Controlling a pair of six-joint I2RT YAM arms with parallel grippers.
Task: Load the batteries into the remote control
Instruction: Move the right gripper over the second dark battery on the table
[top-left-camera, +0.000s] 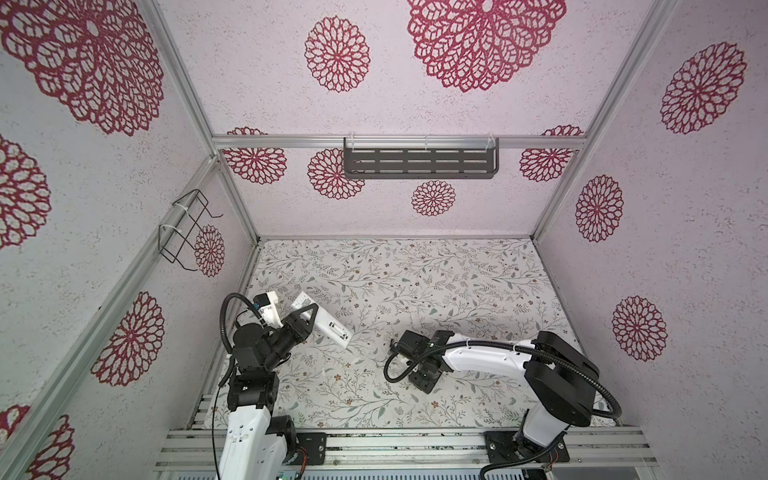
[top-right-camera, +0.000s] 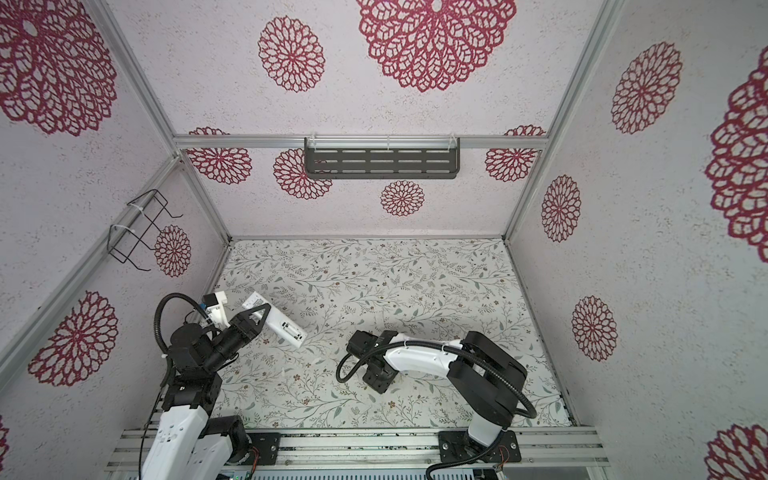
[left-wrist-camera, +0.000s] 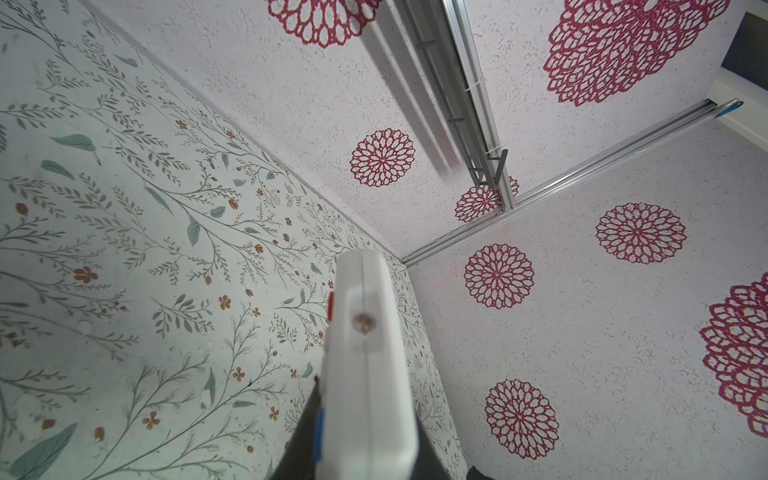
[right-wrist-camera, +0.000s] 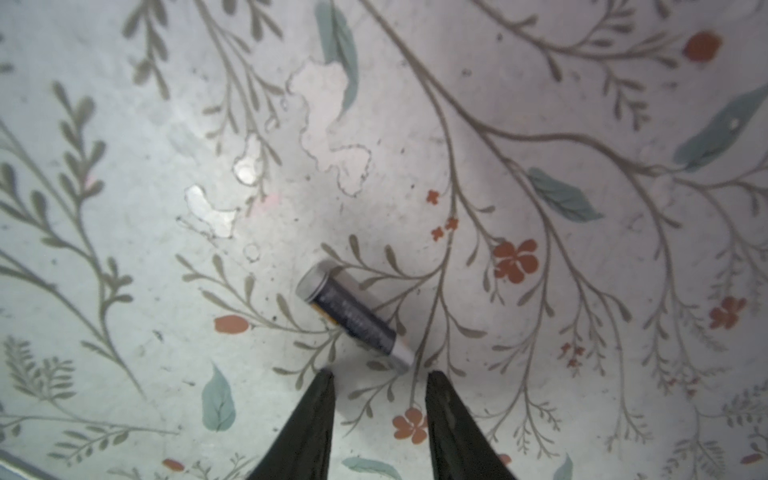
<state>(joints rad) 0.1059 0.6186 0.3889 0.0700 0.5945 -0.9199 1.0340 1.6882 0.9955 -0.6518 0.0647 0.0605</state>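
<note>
Left claw (top-left-camera: 308, 314): clamped shut on the remote control (top-left-camera: 332, 328), gripping it near mid-length. I hold it raised off the surface (top-left-camera: 457, 291) and tilted, with the open battery bay facing up in both top views. Judgement: this presents the bay for loading from above and frees my other arm to fetch. I cannot tell whether a cell already sits in the bay.

Right claw (right-wrist-camera: 378, 374): pointed down at the surface, well apart from the remote control. The jaws stand partly apart with nothing between them.

One battery (right-wrist-camera: 353, 318) lies flat on the surface just beyond the tips and askew to the gap. Its nearer end is close to one fingertip (right-wrist-camera: 440, 399), outside the jaws and not gripped. Judgement: the right claw must advance slightly before closing.

Second battery: not located.
</note>
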